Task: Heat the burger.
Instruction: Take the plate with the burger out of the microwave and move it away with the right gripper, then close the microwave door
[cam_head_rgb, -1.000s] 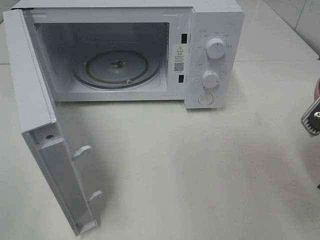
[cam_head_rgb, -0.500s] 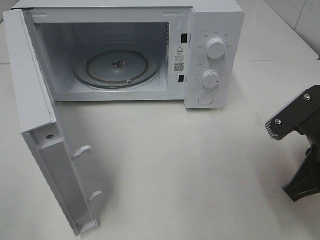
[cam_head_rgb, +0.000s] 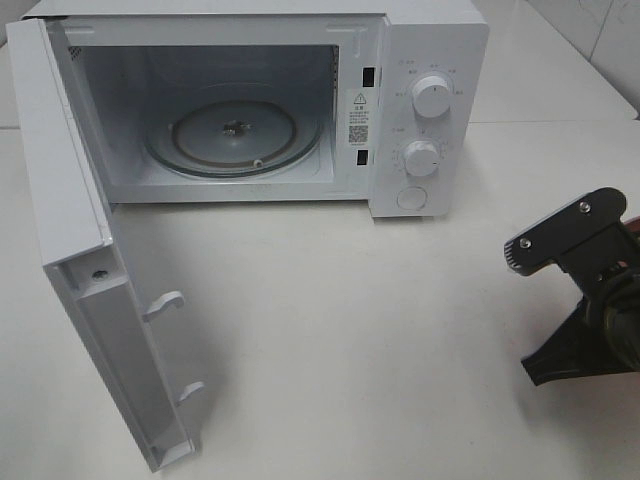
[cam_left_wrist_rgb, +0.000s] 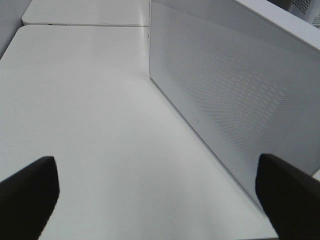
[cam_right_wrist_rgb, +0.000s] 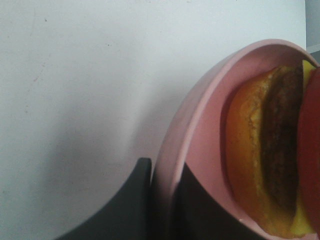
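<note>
The burger (cam_right_wrist_rgb: 260, 150) lies on its pink plate (cam_right_wrist_rgb: 200, 120) in the right wrist view, showing golden bun, dark patty, yellow cheese and red tomato. My right gripper (cam_right_wrist_rgb: 167, 200) is shut on the plate's rim, with one dark finger (cam_right_wrist_rgb: 132, 200) outside it and the other inside. In the exterior view the right gripper (cam_head_rgb: 590, 310) is at the right edge of the table, right of the microwave (cam_head_rgb: 420, 110); the burger is not clear there. The microwave's door (cam_head_rgb: 90, 300) is open and its glass turntable (cam_head_rgb: 235, 135) is bare. My left gripper (cam_left_wrist_rgb: 157, 200) is open and empty.
The open door swings out to the front left. The left wrist view shows its white dotted outer face (cam_left_wrist_rgb: 235, 90) and white tabletop (cam_left_wrist_rgb: 90, 110). Two knobs (cam_head_rgb: 431, 97) and a button are on the microwave's right panel. White tabletop (cam_head_rgb: 380, 330) lies in front.
My right gripper has come in from the right edge of the exterior view and moved left and lower over the table. The microwave and its door have not moved.
</note>
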